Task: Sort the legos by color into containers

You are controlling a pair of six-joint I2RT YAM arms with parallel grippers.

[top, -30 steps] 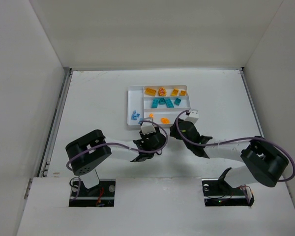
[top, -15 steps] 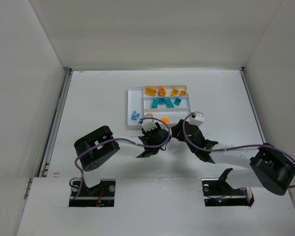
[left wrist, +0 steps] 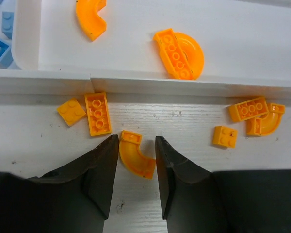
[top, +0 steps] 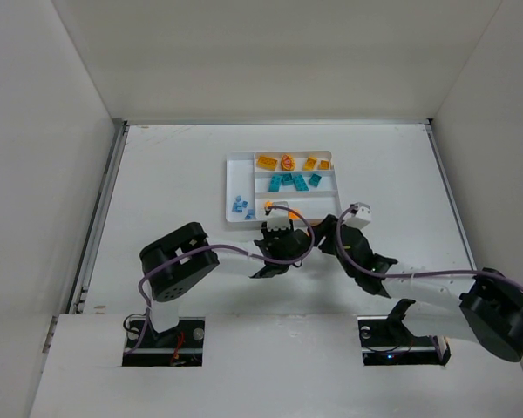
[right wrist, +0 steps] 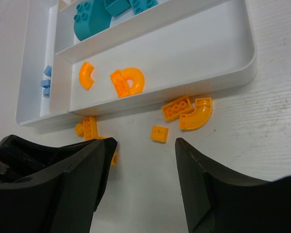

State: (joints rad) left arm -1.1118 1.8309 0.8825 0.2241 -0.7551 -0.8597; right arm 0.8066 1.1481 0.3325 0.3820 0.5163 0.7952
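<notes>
The white tray (top: 230,187) holds yellow-orange legos (top: 288,162) in its far section, teal ones (top: 288,181) in the middle and light blue ones (top: 240,205) in the side section. In the left wrist view my left gripper (left wrist: 137,139) is around a curved orange lego (left wrist: 136,156) that lies on the table just before the tray wall (left wrist: 184,86). Beside it lie an orange brick (left wrist: 98,113) and a small square (left wrist: 71,111). My right gripper (right wrist: 145,143) is open and empty, close in front of a small orange square (right wrist: 159,133), an orange brick (right wrist: 177,108) and a curved piece (right wrist: 198,114).
Three orange pieces (right wrist: 127,81) lie in the tray's near section. Both grippers (top: 279,228) (top: 324,228) work side by side at the tray's near wall, their fingers close together. White walls enclose the table on three sides.
Both arms have shifted to the right along the tray's near wall. My left gripper has come down around the curved orange lego.
</notes>
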